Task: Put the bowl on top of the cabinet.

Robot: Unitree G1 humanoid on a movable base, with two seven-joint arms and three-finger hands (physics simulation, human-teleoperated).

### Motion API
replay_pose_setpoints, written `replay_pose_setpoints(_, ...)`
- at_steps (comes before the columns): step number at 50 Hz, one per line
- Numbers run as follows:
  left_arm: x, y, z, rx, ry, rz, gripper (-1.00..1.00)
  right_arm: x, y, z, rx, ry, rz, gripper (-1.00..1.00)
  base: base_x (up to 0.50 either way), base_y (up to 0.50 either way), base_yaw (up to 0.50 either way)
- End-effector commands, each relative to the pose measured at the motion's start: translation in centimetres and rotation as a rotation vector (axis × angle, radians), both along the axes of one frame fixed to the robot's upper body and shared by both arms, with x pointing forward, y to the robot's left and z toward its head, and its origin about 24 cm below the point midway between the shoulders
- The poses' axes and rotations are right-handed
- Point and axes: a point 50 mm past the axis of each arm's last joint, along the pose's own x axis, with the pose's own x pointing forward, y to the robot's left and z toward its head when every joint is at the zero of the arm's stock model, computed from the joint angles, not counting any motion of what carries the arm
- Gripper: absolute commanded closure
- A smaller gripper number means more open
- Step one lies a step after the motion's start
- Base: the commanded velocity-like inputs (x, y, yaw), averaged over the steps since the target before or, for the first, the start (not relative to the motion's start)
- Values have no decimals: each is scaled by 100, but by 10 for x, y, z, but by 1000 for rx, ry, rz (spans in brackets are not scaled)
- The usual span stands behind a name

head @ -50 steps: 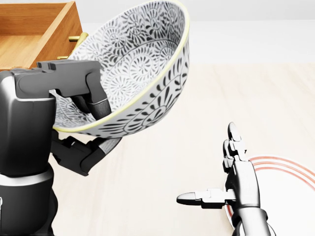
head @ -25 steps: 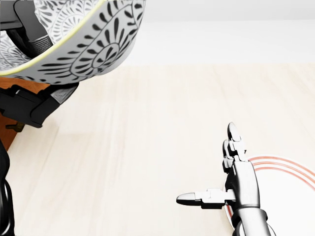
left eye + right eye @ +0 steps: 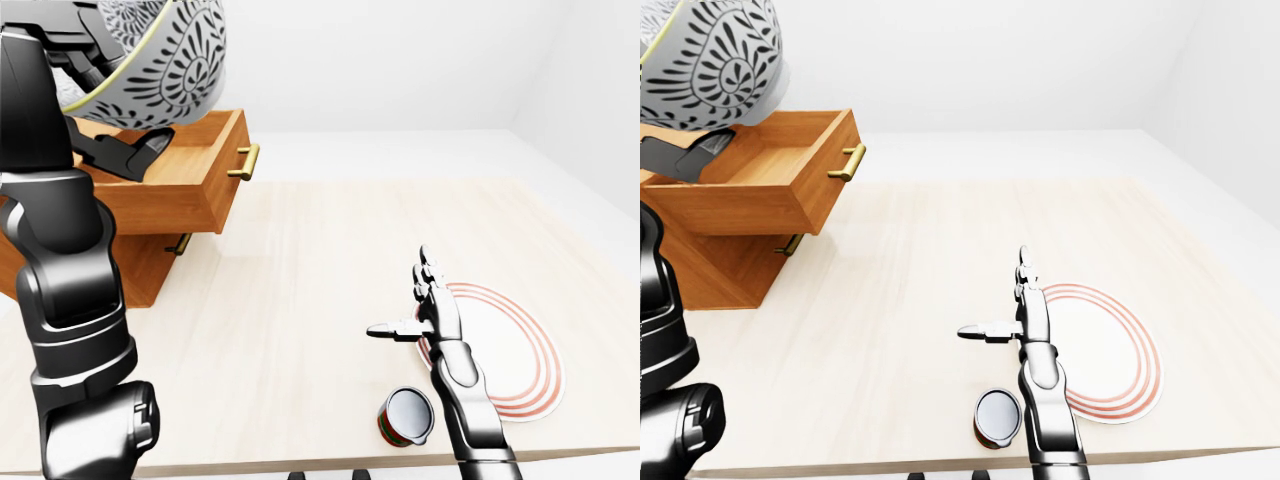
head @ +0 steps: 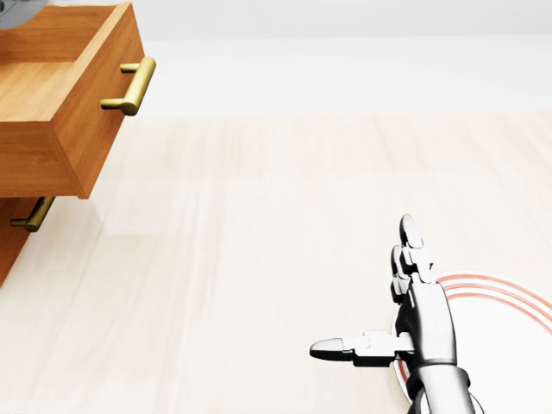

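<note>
Wooden cabinet (image 3: 150, 215) sits at the left in my left-eye view, top drawer (image 3: 175, 185) pulled out, and I've got the patterned bowl (image 3: 160, 55) held high over it in the left hand (image 3: 115, 150). Fingers are clamped on the rim, one set inside, one under. My worry: the bowl hangs over the open drawer rather than the cabinet top, so if I let go here it probably drops into the drawer or clips its edge and tips

Head view shows almost none of that, just the drawer with its brass handle (image 4: 129, 86) at top left and a sliver of the bowl in the corner. Right hand (image 4: 392, 332) is at the bottom right, fingers straight, thumb out sideways, holding nothing, just above the table (image 4: 259, 259) by the red-ringed plate (image 4: 509, 310)

Right-eye view adds a small can (image 3: 995, 418) near that wrist, so swinging the right arm could knock it over
</note>
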Motion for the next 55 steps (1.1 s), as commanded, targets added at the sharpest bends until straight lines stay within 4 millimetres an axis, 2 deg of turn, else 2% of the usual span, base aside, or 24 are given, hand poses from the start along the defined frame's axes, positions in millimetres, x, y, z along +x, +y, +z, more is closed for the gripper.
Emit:
replay_pose_setpoints(1,9,53,16,-69,-7,195,90,0,-1,1,0,-2,-2,-100,0,0,0)
replay_pose_setpoints(2,11,62,17,-89,3,220,90,0,-1,0,0,-1,-3,-100,0,0,0)
replay_pose_setpoints(13,17,105,16,-149,32,400,90,0,-1,0,-1,0,-3,-100,0,0,0)
replay_pose_setpoints(24,20,140,14,-208,66,547,89,-1,-1,0,-1,-1,-5,-100,0,0,0)
replay_pose_setpoints(36,27,181,-1,-240,179,796,89,-1,-5,2,7,-3,-14,-100,0,0,0)
replay_pose_setpoints(41,31,190,-12,-206,276,868,90,-2,-6,2,8,-4,-17,-100,0,0,0)
replay_pose_setpoints(55,36,201,-36,-193,419,934,90,-1,-7,2,9,-4,-19,-100,0,0,0)
